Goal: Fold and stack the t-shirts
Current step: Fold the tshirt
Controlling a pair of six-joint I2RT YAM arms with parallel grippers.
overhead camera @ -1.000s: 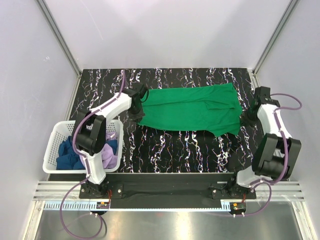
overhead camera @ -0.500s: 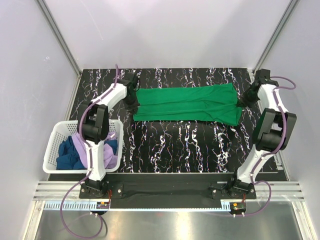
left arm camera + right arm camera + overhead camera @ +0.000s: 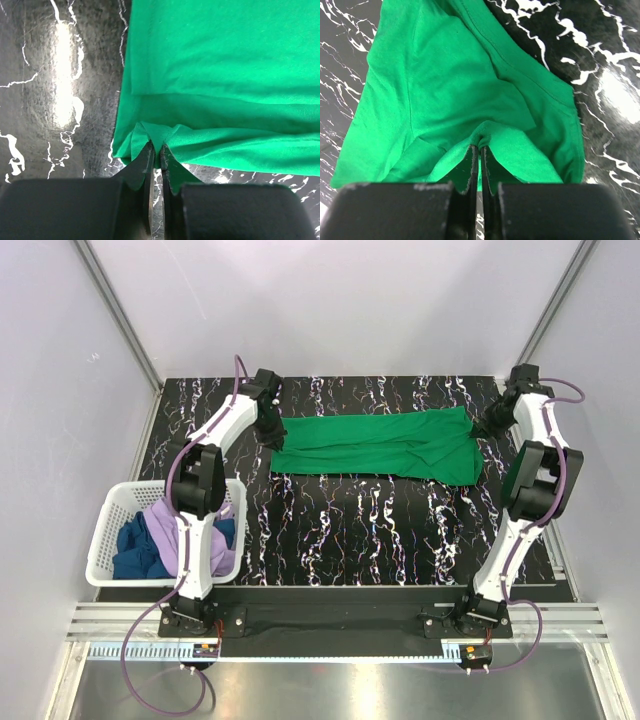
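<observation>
The bright green t-shirt (image 3: 375,444) lies folded lengthwise in a long band across the far part of the black marbled table. My left gripper (image 3: 275,433) is shut on its left end; the left wrist view shows the cloth (image 3: 225,75) pinched between the fingertips. My right gripper (image 3: 482,430) is shut on its right end; the right wrist view shows a fold of green cloth (image 3: 455,85) pinched there. The lilac t-shirt (image 3: 170,530) and the dark blue t-shirt (image 3: 135,550) lie crumpled in the basket.
A white plastic lattice basket (image 3: 100,530) stands at the table's left edge near the left arm's base. White walls with metal posts enclose the table at the back and sides.
Both grippers have carried the near edge of the green shirt toward the far side, folding it into a narrower band. Both arms now reach further back.
</observation>
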